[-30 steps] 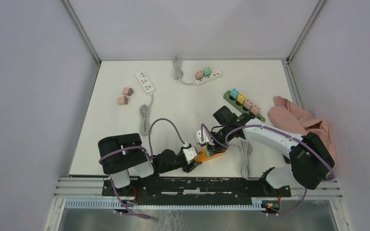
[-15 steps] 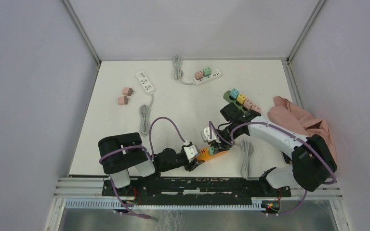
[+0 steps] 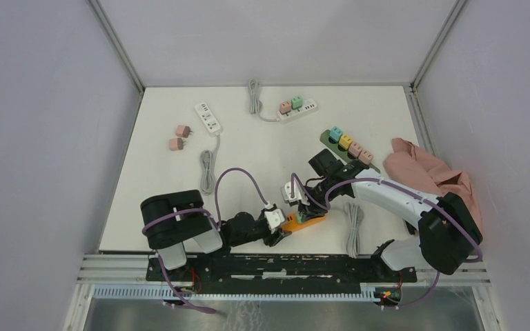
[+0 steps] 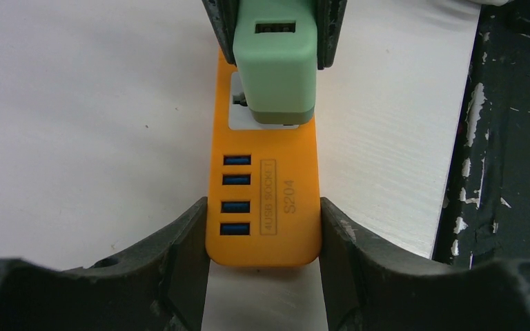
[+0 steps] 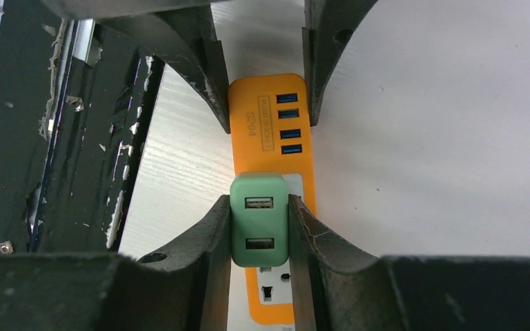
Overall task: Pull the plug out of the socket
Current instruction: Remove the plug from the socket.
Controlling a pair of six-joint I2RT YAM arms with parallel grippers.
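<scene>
Mint-green cube plug (image 5: 259,219) sits in the orange plastic power strip (image 4: 266,207) at the near edge of the tabletop (image 3: 248,152), right end effector (image 5: 259,214) clamped on it for pulling, left end effector (image 4: 263,234) pinching the strip steady.

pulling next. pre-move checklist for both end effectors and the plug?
1. Left end effector clamped on the orange power strip: ok, pressed against both long sides.
2. Right end effector gripping the green plug: ok, contact on two opposite sides.
3. Plug free of socket: not ok, it sits on the white socket face.
4. Prong depth: cannot tell, hidden under the plug.
5. Strip flat on the table: ok.
</scene>
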